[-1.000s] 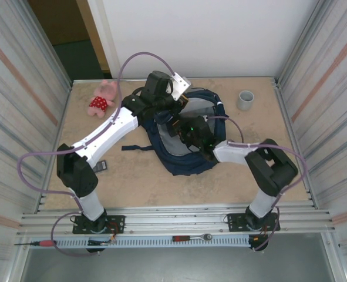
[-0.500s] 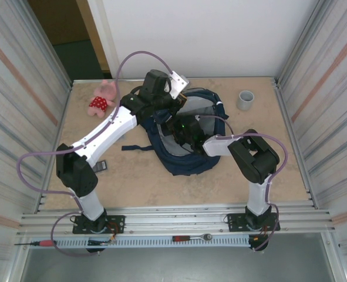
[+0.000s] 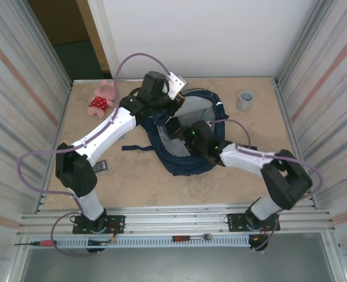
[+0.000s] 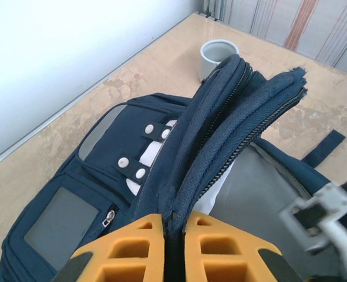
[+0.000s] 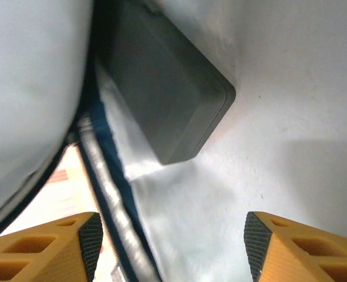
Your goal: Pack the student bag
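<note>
Seen from above: the navy student bag point(image 3: 182, 163) at the middle of the table point(image 3: 144, 182), a little toward the far edge, with one dark strap point(image 3: 135, 147) trailing toward the left edge. Left gripper point(image 3: 174, 104) at the bag's far-left rim, pinched tight on the doubled, zippered edge of the opening and holding it raised. From the left wrist, orange fingers point(image 4: 132, 247) pressed together on that navy seam, with the white patch, two snap tabs and grey square panel of the front pocket below to the left. Right gripper point(image 3: 184, 128) down inside the open mouth, pincer spread wide and gripping nothing. From the right wrist, orange fingertips point(image 5: 44, 249) at either bottom corner over pale grey lining, with a flat dark grey block point(image 5: 161, 94) with rounded corners against the inner wall just ahead, untouched. Grey cup point(image 3: 245, 100) upright near the far-right corner, apart from the bag. Pink plush toy point(image 3: 101, 98) in red near the far-left corner. Small dark flat item point(image 3: 101, 167) by the left edge, just beside the left arm. Ratchet wrench point(image 3: 194, 238) on the metal rail along the near edge, between the two arm bases
</note>
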Tool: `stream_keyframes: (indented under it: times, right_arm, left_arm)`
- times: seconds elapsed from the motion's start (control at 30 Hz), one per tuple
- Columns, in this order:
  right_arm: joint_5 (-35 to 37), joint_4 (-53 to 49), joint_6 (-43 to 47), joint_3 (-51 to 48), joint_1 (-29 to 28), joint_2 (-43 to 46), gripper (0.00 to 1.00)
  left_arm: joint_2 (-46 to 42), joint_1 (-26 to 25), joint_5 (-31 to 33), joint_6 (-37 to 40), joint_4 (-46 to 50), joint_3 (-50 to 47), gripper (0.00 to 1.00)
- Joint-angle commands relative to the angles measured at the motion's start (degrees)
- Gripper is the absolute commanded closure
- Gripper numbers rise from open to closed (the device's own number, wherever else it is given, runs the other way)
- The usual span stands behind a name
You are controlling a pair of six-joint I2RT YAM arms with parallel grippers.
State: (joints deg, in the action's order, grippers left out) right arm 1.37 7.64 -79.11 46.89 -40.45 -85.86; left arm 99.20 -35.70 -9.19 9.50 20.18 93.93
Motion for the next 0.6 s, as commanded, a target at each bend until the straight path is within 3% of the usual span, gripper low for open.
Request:
stream_keyframes:
  times: [0.0, 0.13, 0.27, 0.47, 0.57]
  right_arm:
    - [2.53, -11.28, 8.18, 0.06, -0.17, 9.66, 0.35]
    - [4.88, -22.48, 16.37, 1.34, 1.06, 21.32, 0.34]
    - [1.47, -29.79, 25.06, 6.05, 4.37, 28.2, 0.35]
    - [-6.03, -42.97, 39.01, 18.82, 7.57, 24.05, 0.34]
    - [-7.65, -46.1, 50.63, 21.79, 7.47, 20.4, 0.32]
  left_arm:
    - [-3.85, 0.63, -0.15, 1.0, -5.57, -1.81, 1.0]
    - [-5.61, 0.18, -1.15, 0.6, -6.59, -6.78, 1.0]
    - [-7.07, -2.55, -0.3, 1.15, -7.17, -12.94, 1.0]
    - [-9.14, -4.81, -1.53, -4.0, -9.51, -21.41, 1.0]
    - [-11.06, -4.81, -2.34, -6.09, -13.09, -25.27, 1.0]
